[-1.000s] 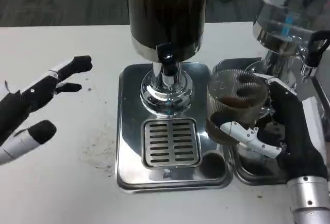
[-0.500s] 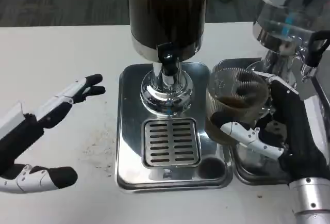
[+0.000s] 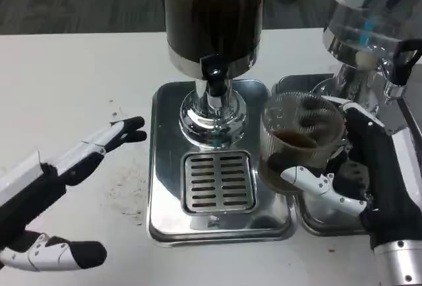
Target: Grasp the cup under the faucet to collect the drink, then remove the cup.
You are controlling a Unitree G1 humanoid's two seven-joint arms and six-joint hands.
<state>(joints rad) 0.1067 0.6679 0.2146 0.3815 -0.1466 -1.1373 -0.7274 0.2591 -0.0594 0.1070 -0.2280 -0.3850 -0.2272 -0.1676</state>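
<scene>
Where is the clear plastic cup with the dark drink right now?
In the head view, the clear ribbed plastic cup sits right of centre, held by the right hand, just right of the dark dispenser's faucet and over the edge of the silver drip tray.

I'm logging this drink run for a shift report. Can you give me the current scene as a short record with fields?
cup: clear ribbed plastic cup, some dark drink inside, right of the grate
right hand: right hand grips the cup from its right side
left hand: left hand above the white table, fingers extended, holding nothing
dispenser: dark drink dispenser with its faucet above the drip tray
second dispenser: clear dispenser at right
</scene>
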